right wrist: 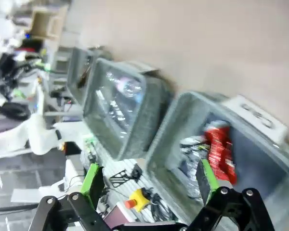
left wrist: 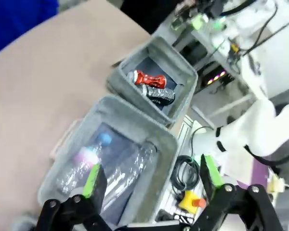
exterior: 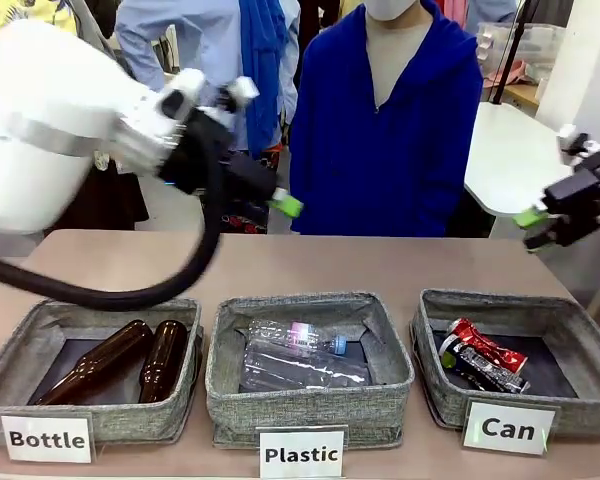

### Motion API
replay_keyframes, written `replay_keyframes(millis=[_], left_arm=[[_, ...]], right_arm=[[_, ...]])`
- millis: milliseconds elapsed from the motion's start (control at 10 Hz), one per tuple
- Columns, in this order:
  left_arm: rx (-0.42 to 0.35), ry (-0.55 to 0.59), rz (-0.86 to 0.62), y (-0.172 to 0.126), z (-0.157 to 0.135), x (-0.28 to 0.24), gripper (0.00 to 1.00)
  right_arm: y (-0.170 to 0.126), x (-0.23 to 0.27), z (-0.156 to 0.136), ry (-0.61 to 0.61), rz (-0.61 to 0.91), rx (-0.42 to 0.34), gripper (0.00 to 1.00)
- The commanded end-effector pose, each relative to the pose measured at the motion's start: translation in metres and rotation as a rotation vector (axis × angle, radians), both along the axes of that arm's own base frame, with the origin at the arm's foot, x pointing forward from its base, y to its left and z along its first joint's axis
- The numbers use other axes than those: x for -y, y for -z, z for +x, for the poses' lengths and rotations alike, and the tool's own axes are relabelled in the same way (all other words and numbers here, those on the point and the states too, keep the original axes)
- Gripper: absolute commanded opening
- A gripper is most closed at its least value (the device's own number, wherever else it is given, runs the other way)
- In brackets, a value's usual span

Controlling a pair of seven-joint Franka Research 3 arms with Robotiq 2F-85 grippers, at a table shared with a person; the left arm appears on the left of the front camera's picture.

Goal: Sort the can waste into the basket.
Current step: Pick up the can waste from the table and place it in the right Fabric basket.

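Both crushed cans, red and black, are lying in the "Can" basket, while the left gripper and right gripper are hovering wide open, holding nothing.

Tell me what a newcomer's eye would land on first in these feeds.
Three grey baskets in a row at the near edge, carded Bottle, Plastic and Can. The Can basket on the right already holds the red can and the black can side by side. Both arms hang above the table with jaws open and empty: left gripper, right gripper.
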State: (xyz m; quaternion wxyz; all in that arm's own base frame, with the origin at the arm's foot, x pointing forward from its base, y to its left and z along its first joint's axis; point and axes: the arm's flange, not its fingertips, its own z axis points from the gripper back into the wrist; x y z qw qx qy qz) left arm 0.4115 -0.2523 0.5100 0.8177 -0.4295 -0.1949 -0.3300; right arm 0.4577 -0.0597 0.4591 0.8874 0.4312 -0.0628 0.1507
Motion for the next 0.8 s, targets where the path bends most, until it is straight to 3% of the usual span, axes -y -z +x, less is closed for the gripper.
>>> replay_keyframes(millis=[0,200,400,600,700], left_arm=[[-0.136,0.029,-0.132,0.01,0.009,-0.061,1.0],[-0.281,-0.018,-0.262,0.046,0.017,-0.125,1.0],[-0.341,-0.11,-0.372,0.093,0.007,-0.174,1.0],[-0.317,-0.282,-0.5,0.136,-0.036,-0.219,1.0],[-0.267,-0.423,-0.55,0.145,-0.053,-0.238,1.0]], right_arm=[[0.018,-0.035,0.001,-0.069,0.15,-0.027,1.0],[0.04,-0.076,-0.002,-0.038,0.326,-0.078,1.0],[0.041,-0.092,0.002,0.169,0.489,-0.198,1.0],[0.041,-0.084,0.008,0.268,0.466,-0.13,1.0],[0.051,-0.09,0.003,0.112,0.455,-0.178,1.0]])
